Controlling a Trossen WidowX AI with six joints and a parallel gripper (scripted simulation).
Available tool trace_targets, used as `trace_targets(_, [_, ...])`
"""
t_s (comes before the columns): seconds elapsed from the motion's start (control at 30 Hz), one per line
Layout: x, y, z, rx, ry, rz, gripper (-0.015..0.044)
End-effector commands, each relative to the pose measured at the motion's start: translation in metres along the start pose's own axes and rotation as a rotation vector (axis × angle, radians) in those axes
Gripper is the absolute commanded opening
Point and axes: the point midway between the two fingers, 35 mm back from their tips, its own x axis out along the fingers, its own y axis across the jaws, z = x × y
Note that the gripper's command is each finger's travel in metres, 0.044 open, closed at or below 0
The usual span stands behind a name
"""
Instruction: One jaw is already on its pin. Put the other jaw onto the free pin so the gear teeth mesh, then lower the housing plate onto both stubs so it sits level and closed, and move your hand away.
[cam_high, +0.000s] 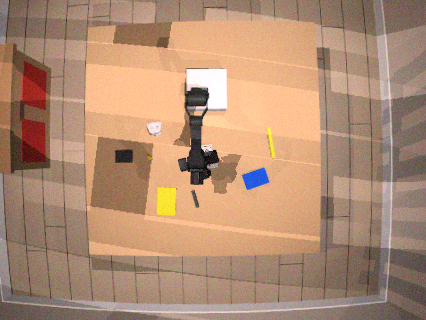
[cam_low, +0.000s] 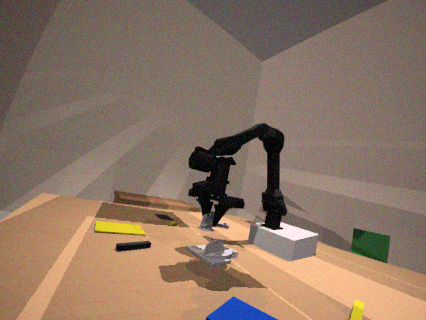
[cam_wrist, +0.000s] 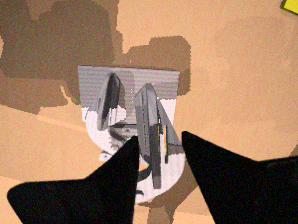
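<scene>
One blue block (cam_high: 255, 178) (cam_low: 240, 311), two red panels (cam_high: 34, 85), apparently two yellow slabs or sticks (cam_high: 166, 201) (cam_low: 119, 228).

Plain grey-brown walls (cam_low: 330, 100) go up high and meet in a corner, with a darker grey ceiling (cam_low: 280, 20) on top. The floor (cam_high: 345, 210) is made of long boards (some light, some dark). A wooden bench (cam_high: 280, 60) (cam_low: 65, 280) stands on it. Near one side is a brown wooden piece of furniture (cam_high: 6, 110) with two red parts. Soft stripes of light and shadow cross the room.
</scene>
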Motion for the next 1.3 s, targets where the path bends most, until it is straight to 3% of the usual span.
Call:
trace_targets(0.0, [0.0, 0.001, 0.0, -0.004, 0.001, 0.005, 0.0134])
trace_targets(0.37, [0.001, 0.001, 0.0, -0.004, 0.001, 0.005, 0.0134])
trace_targets(1.27, [0.044, 0.001, 0.0, -0.005, 0.001, 0.005, 0.0134])
